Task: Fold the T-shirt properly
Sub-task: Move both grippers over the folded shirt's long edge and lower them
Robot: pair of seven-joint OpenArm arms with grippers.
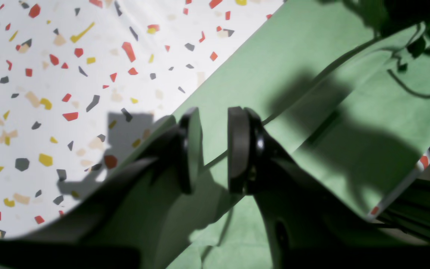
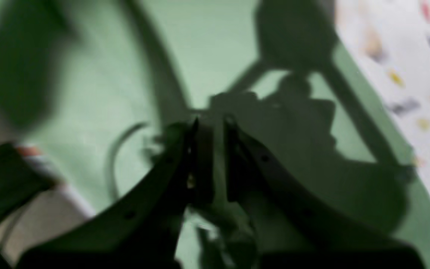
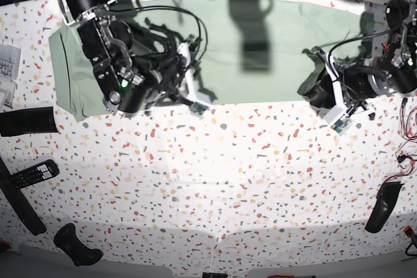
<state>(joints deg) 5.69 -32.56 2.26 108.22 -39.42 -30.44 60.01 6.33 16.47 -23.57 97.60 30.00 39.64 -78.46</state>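
The pale green T-shirt lies spread flat along the far side of the speckled table. My left gripper hovers over the T-shirt at its near edge, on the right in the base view. Its pads stand a little apart, and a seam line shows in the gap. My right gripper hovers over the shirt's near edge further left. The right wrist view is blurred, but its fingers look nearly closed in the air above the T-shirt.
A remote control and a black roll lie at the left. Another black object sits at the near left, and one more at the near right. The table's far edge runs just beyond the shirt.
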